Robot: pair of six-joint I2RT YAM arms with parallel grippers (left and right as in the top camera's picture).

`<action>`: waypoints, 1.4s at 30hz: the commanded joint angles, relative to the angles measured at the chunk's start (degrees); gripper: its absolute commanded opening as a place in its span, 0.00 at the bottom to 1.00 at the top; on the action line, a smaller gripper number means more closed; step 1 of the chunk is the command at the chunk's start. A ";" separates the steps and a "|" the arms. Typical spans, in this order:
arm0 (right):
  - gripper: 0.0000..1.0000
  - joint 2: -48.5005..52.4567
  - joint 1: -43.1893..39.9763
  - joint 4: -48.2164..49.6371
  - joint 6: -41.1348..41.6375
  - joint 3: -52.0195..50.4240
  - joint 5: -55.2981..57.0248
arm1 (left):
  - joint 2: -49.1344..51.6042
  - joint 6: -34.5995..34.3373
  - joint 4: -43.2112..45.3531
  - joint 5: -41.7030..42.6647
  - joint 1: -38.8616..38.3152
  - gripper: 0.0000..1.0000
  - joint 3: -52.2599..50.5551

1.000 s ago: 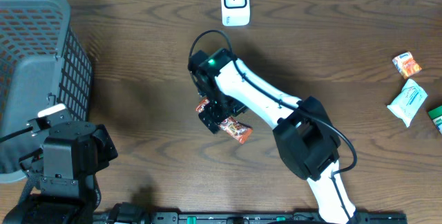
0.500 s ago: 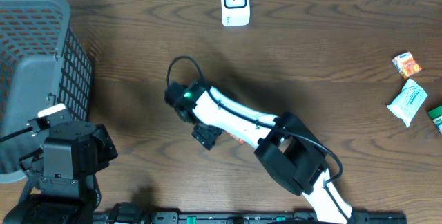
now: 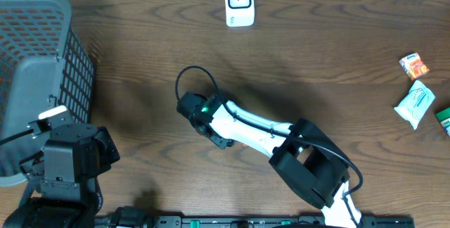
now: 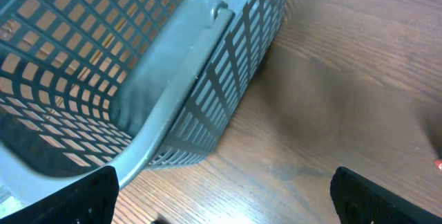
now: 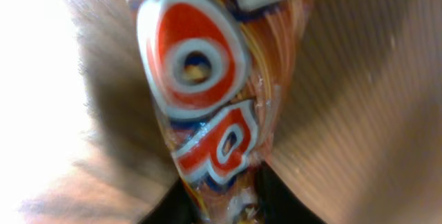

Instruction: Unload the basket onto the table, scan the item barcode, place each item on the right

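snack packet (image 5: 207,99) long axis 12-to-6 o'clock, wrist view | my right gripper (image 5: 224,204) jaws narrow, pinching its 6 o'clock end

Left pincer (image 4: 221,186) spread wide; right pincer (image 5: 215,203) pinched narrow, arm (image 3: 254,127) outstretched.

My view shows the snack packet (image 5: 207,99) in glossy orange, its red letters edged in white. The surface (image 3: 337,52) is dark brown wood grain. The basket (image 3: 74,59) is grey lattice, the scanner (image 3: 239,3) is white, and the pouch (image 3: 414,104) is white and blue.
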 commanded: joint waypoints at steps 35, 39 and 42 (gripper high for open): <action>0.01 4.39 -23.56 -42.91 -53.94 14.03 -97.79 | 0.04 0.28 -0.11 -0.74 -0.13 0.98 0.09; 0.01 4.39 -23.56 -42.91 -53.96 14.03 -98.64 | 0.04 0.28 -0.11 -0.74 -0.13 0.98 0.07; 0.01 4.39 -23.71 -42.91 -53.94 14.03 -98.86 | 0.04 0.28 -0.11 -0.74 -0.13 0.98 0.09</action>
